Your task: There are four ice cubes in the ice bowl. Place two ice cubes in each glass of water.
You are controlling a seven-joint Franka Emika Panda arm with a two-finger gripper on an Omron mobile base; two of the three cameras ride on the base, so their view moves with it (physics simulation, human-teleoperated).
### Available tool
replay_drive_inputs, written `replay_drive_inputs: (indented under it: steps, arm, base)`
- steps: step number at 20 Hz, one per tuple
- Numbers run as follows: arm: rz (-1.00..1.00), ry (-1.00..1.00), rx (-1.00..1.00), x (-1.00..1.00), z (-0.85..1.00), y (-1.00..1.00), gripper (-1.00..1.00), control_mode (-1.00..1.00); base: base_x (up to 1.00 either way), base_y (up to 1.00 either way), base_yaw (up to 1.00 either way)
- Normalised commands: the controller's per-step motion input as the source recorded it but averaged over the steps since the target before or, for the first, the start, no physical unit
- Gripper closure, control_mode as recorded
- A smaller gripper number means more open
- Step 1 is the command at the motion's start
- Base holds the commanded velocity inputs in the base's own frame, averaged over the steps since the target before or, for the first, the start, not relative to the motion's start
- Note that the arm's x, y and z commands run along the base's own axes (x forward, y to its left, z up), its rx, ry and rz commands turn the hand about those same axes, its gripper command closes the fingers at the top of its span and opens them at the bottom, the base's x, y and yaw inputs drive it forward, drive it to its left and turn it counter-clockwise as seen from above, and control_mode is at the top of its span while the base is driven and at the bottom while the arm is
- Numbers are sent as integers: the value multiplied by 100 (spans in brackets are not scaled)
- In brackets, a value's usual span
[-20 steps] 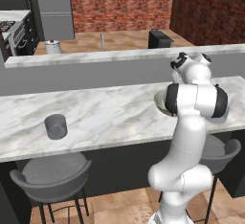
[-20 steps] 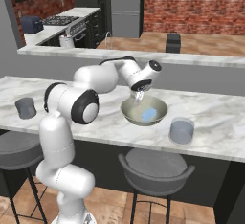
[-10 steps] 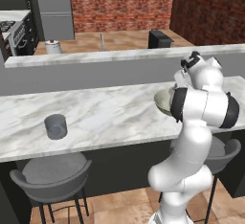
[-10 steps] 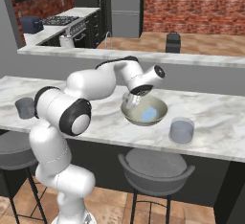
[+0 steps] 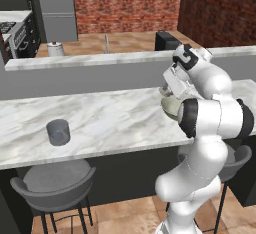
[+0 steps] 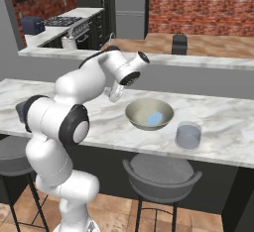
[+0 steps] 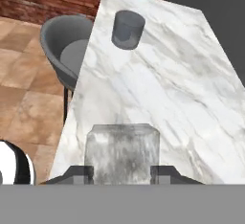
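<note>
The end effector is gripping what looks like an ice cube — hanging above the worktop, beside the ice bowl.

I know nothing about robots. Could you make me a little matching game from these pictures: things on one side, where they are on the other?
Things:
1. ice bowl
2. ice cube
3. grey stool

Places:
A. between the tips of the claw
B. below the counter's edge
C. on the marble counter, beside a glass

Pairs: 1-C, 2-A, 3-B
</note>
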Motion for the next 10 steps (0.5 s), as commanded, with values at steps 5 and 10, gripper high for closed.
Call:
replay_drive_inputs:
  steps: [5, 10]
  arm:
    - [6, 21, 0, 1, 1, 92, 100, -100]
    - [7, 23, 0, 20, -9, 79, 100, -100]
  base:
    - [0, 0, 0]
    - [0, 0, 0]
